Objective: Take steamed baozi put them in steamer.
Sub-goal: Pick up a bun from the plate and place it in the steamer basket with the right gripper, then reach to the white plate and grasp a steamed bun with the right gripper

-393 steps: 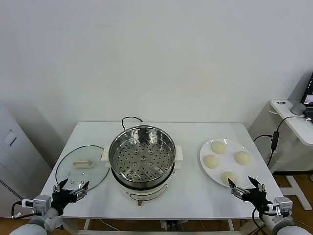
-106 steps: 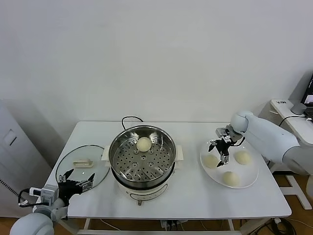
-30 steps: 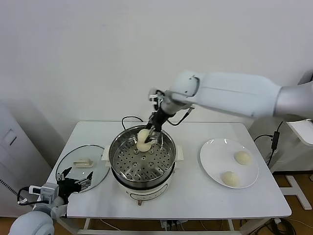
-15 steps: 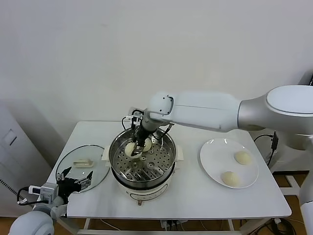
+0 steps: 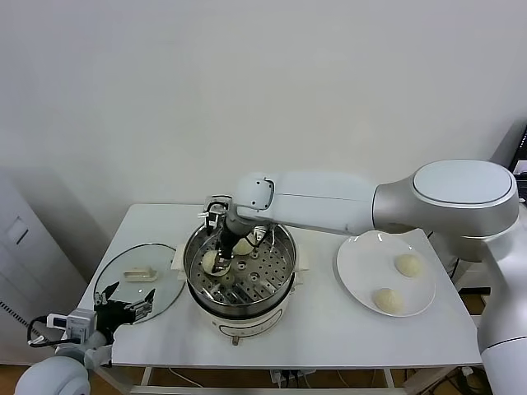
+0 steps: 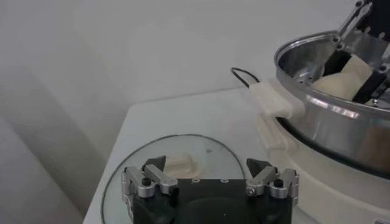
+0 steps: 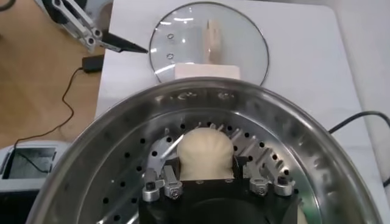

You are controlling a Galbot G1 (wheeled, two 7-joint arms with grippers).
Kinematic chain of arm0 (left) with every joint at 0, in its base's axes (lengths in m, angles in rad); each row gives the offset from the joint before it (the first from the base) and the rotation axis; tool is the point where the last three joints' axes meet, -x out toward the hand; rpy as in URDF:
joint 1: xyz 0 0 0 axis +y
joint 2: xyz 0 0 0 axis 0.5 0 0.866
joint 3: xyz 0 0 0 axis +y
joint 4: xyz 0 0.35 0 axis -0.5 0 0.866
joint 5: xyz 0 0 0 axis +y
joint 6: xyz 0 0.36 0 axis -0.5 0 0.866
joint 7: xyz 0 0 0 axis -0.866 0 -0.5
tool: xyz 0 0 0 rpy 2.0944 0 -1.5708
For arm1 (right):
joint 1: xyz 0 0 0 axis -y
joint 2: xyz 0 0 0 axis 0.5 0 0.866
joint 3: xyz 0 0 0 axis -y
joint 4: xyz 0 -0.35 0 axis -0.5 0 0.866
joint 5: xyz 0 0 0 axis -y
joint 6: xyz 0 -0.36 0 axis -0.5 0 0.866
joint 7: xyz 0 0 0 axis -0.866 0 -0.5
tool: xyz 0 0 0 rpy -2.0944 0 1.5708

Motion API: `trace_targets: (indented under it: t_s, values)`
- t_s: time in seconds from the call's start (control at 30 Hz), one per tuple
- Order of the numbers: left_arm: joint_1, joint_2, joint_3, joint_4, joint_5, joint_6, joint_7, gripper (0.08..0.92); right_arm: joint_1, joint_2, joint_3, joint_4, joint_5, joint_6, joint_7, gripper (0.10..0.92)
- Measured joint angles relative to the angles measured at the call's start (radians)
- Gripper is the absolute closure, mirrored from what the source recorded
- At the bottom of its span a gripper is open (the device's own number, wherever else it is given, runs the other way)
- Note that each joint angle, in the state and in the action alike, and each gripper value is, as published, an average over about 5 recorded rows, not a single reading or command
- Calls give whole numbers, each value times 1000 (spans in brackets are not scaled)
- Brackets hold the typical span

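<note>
right arm [image 5: 329, 202] across steamer [image 5: 239, 265] opening

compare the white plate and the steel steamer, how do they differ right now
The steamer is a deep, shiny steel pot with a perforated tray; the plate is flat and plain white. The steamer stands mid-table, the plate nearer the table's right end. The right gripper is down inside the steamer, straddling a baozi on the tray, with another baozi beside it; nothing reaches over the plate. Shared: both are round, and each holds two buns.
</note>
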Motion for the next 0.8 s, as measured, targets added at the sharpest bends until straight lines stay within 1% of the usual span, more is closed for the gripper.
trace_targets:
  t_s: [0.17, 0.27, 0.5, 0.8]
  values:
    - [1, 0, -1, 1, -1, -2, 0, 177, -3, 2, 10, -7, 1, -2, 4, 244]
    - [4, 0, -2, 1, -1, -3, 0, 177, 5, -6, 14, -2, -1, -1, -6, 209]
    - [13, 5, -7, 0, -2, -5, 0, 177, 87, -91, -14, 49, -37, 29, -99, 203]
    - [20, 9, -14, -11, -2, -5, 0, 177, 229, -319, -108, 154, -179, 114, -286, 203]
